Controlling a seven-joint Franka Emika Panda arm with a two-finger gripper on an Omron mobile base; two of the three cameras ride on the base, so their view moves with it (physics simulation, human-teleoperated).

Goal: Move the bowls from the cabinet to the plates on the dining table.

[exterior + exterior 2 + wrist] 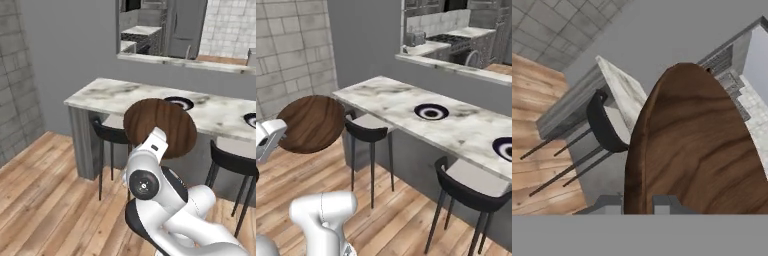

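The gripper [637, 202] is clamped narrowly on the rim of the dark brown wooden bowl [697, 150], 1 finger on either side of its wall, holding it tilted in the air. Beyond the bowl stands the marble dining table [115, 95] with 2 navy-rimmed plates [431, 111], probably bare. Black stools [368, 131] stand beyond the gripper.

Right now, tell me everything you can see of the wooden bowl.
The bowl is wide, shallow and round, dark brown with a wood-grain look. It is tipped on edge, its broad round face toward both base cameras. The gripper is shut on its rim, fingers either side of the edge in the hand view. It is carried in the air short of the table, above the floor, touching neither. Nothing else touches it.
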